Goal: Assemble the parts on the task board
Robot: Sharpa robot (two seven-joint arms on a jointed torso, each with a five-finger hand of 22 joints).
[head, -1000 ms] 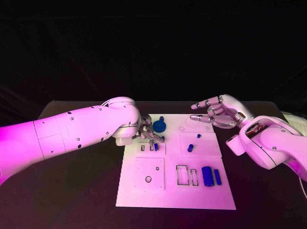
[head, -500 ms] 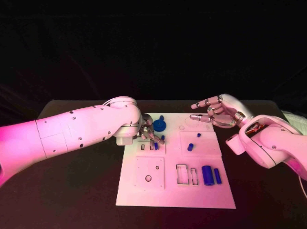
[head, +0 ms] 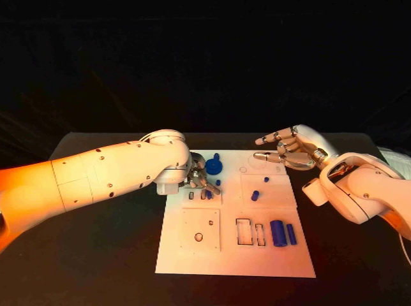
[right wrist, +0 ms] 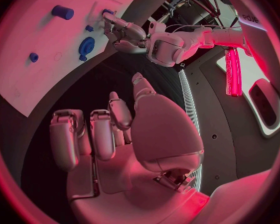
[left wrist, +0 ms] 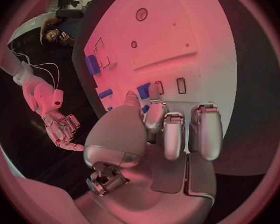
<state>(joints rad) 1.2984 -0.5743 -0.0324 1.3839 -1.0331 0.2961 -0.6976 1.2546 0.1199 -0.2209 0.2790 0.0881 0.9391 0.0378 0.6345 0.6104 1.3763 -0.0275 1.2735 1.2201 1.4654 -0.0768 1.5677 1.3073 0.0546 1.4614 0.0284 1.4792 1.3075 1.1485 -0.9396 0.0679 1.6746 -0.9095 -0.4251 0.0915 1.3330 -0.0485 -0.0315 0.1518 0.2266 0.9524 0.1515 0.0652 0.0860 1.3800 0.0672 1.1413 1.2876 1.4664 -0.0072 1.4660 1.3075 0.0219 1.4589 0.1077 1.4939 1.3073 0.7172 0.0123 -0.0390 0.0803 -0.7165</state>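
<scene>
The white task board (head: 233, 255) lies in the middle of the table. My left hand (head: 199, 180) reaches over the board's far left part. Its thumb and a finger pinch a small blue part (head: 209, 194) beside two narrow slots (head: 196, 196); the left wrist view shows this part (left wrist: 143, 90) at the fingertips (left wrist: 155, 106). My right hand (head: 288, 153) hovers above the board's far right edge with most fingers curled and nothing in it. A round blue part (head: 213, 167) sits just beyond my left hand.
A blue peg (head: 254, 196) and a tiny blue part (head: 266, 180) stand mid-board. A thick blue cylinder (head: 277, 234) and a thin blue bar (head: 291, 236) lie at the near right beside empty rectangular slots (head: 251, 233). Black table surrounds the board.
My left hand's fingers have shifted slightly around the small blue part, which has not moved. The right hand has stayed where it was.
</scene>
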